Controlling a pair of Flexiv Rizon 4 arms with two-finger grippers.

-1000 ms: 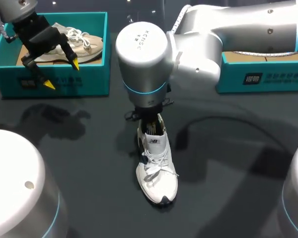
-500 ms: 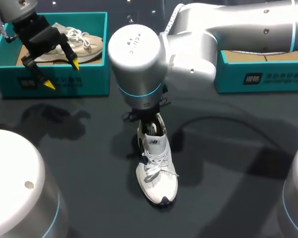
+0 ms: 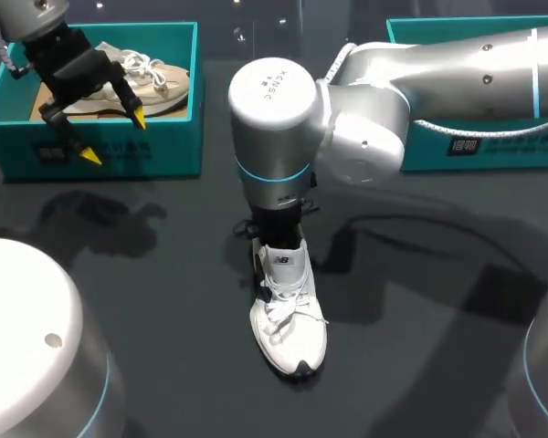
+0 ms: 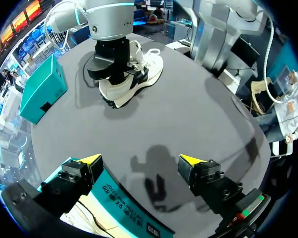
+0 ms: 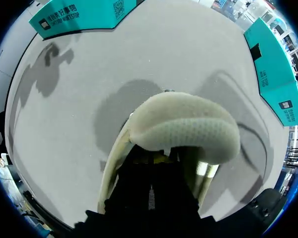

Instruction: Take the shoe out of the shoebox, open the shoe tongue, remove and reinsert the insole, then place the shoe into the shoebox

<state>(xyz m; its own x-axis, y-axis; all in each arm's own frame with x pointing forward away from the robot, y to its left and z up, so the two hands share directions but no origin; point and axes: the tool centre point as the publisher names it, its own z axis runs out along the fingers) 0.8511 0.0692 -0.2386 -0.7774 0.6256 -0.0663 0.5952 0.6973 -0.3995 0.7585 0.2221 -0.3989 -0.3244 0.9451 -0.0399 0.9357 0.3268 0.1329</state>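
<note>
right gripper [image 3: 277, 230] is sunk into the heel opening of the white shoe [image 3: 288, 315], upright on the table [image 3: 420, 347]; whether it grips anything i cannot tell. shoe looks light, soft-walled; firmest hold seems at its heel.

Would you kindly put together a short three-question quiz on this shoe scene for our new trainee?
1. True or false: the white shoe lies inside a shoebox.
2. Pick one. The left arm's jaws hang open above:
A) the white shoe
B) the front wall of the shoebox that holds a beige shoe
C) a loose insole on the table
3. Short answer: which arm comes down at the white shoe's heel opening?

Key
1. False. It stands on the table.
2. B
3. The right arm.
</note>
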